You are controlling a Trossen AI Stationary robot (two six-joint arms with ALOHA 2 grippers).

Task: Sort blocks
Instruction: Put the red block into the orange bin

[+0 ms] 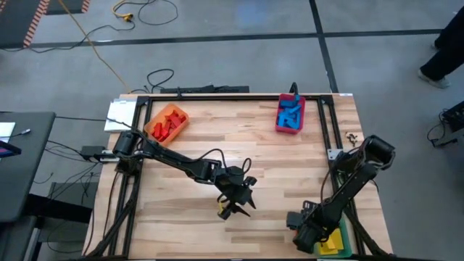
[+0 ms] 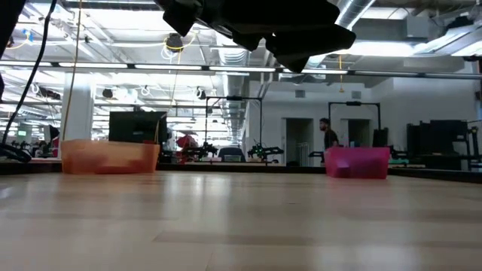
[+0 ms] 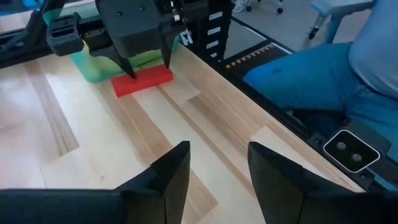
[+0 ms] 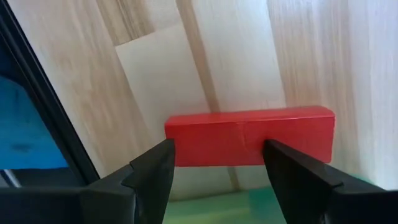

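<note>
— Where are the bins sitting?
— One bin (image 1: pixel 167 122) is sitting far left on the table (image 1: pixel 239 145), another (image 1: pixel 290 116) far right, a third (image 1: pixel 335 243) at the near right corner.
— And the block (image 4: pixel 249 137)?
— It is lying on the table just beside that corner bin, under the right gripper (image 4: pixel 214 180) fingers.

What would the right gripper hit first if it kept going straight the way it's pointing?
The red block. It lies on the table directly ahead of the right gripper, crosswise under its open fingers, so the fingertips would likely come down on top of it.
</note>
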